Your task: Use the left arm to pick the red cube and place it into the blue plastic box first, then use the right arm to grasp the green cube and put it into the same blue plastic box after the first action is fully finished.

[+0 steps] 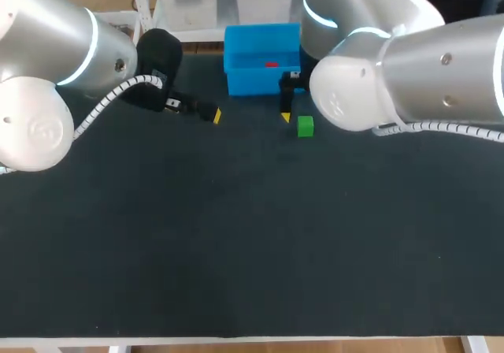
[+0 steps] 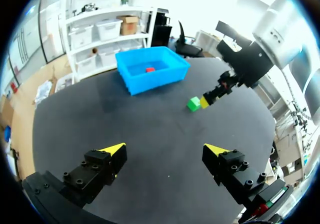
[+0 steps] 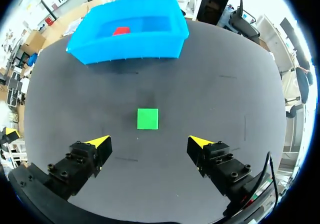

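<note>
The red cube (image 3: 120, 31) lies inside the blue plastic box (image 1: 260, 83), which stands at the twelve o'clock side of the table (image 1: 236, 250). The green cube (image 3: 147, 118) sits on the dark table near the box, at about five o'clock from it. The right pincer (image 3: 148, 142) hangs close by the green cube, fingers spread wide, holding nothing. The left pincer (image 2: 165, 150) is wide too and empty, at about eight o'clock from the box.
</note>
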